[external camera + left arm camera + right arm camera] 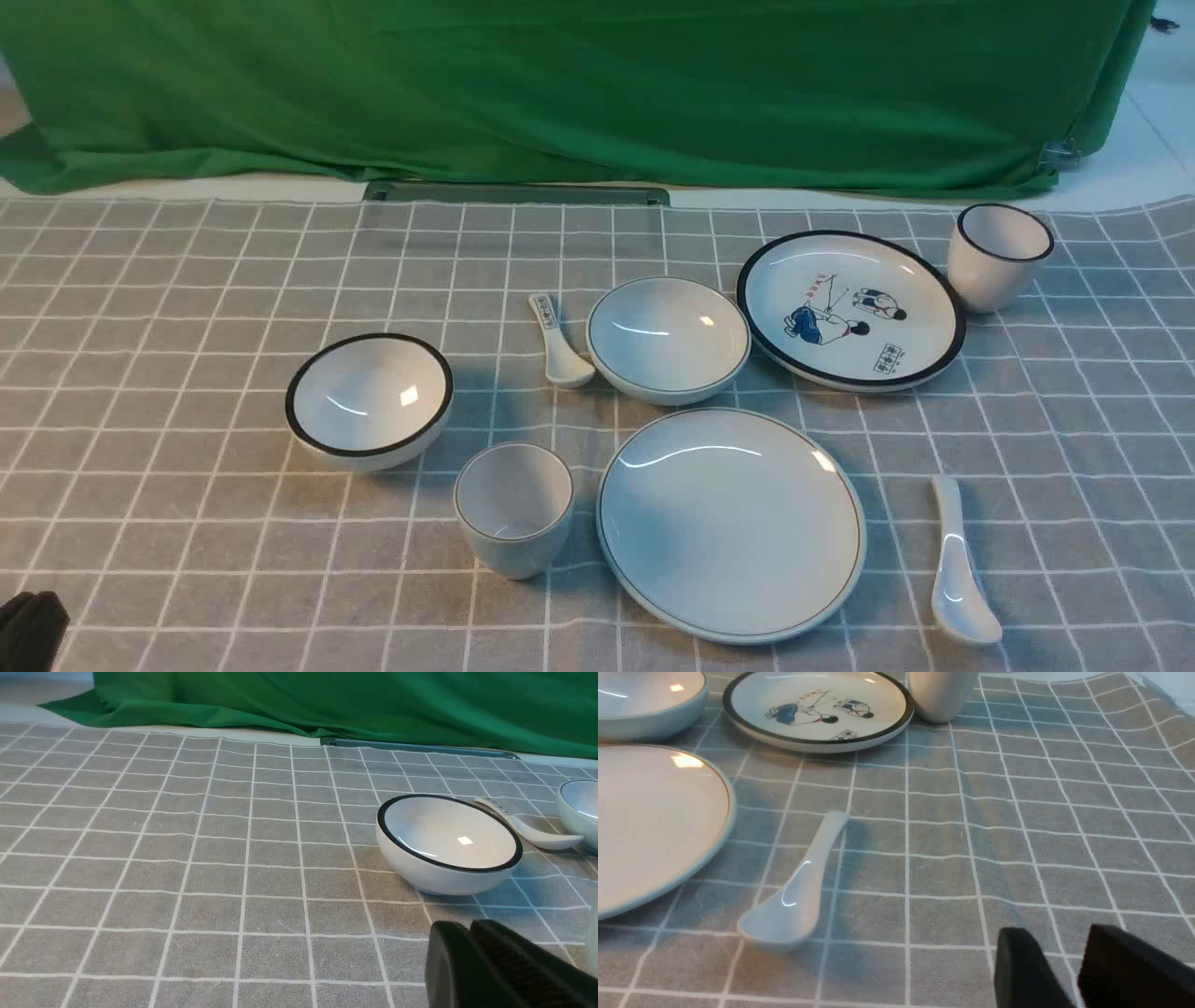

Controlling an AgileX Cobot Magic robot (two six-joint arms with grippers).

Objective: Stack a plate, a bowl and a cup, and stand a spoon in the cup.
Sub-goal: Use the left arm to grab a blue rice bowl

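Ceramic pieces all unstacked: bowl behind plate, cup just left, spoon right; left gripper clenched empty, right gripper parted, empty; suggest pinching bowl's rim, lowering it level, centred on plate.

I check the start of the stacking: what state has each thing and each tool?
plate: flat, empty
bowl: upright, empty
cup: upright, empty
spoon: lying, hollow up
black-rimmed bowl: upright, empty
picture plate: flat, empty
black-rimmed cup: upright, empty
printed spoon: lying, hollow up
left tool: shut, empty
right tool: open, empty
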